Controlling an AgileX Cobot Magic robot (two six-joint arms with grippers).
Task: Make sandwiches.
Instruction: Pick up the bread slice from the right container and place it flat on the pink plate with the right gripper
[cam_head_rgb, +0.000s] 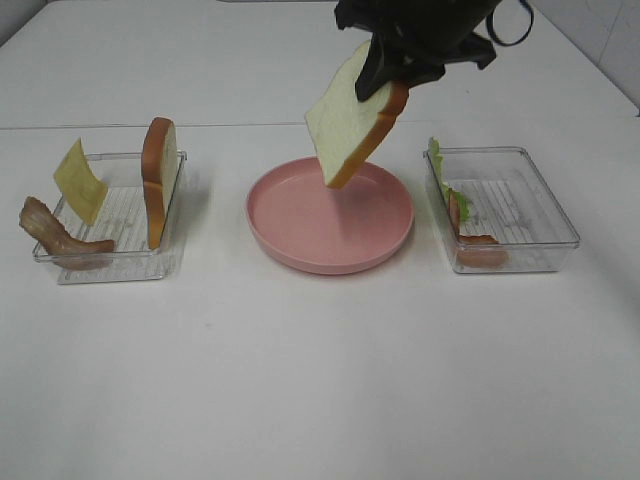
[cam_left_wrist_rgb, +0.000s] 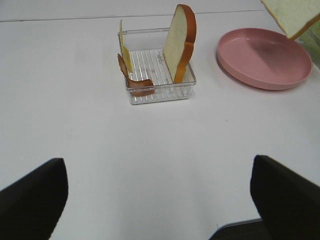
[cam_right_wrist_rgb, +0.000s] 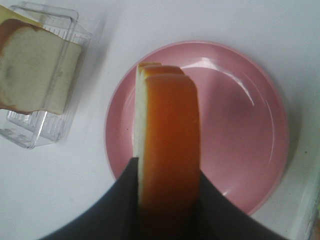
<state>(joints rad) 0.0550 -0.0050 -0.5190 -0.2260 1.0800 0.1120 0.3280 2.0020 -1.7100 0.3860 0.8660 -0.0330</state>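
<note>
Bread slice (cam_head_rgb: 352, 115), white with an orange-brown crust, hangs tilted in the air above the round pink plate (cam_head_rgb: 300, 232), one corner pointing down and clear of the dish. The right gripper (cam_head_rgb: 385, 78) pinches it at its upper edge, jaws clamped on its two faces. The left gripper (cam_left_wrist_rgb: 160, 210) hovers over the white table (cam_head_rgb: 320, 380) with its jaws spread wide apart. Left of the plate, a clear plastic tray (cam_head_rgb: 110, 272) holds a second bread slice (cam_head_rgb: 158, 180) standing on edge by its right wall, a yellow cheese square (cam_head_rgb: 80, 180) leaning upright, and a reddish-brown bacon strip (cam_head_rgb: 55, 232) draped over its left rim. On the right, a second clear tray (cam_head_rgb: 545, 205) holds a green lettuce leaf (cam_head_rgb: 437, 160) and another bacon strip (cam_head_rgb: 480, 248) along its left wall
</note>
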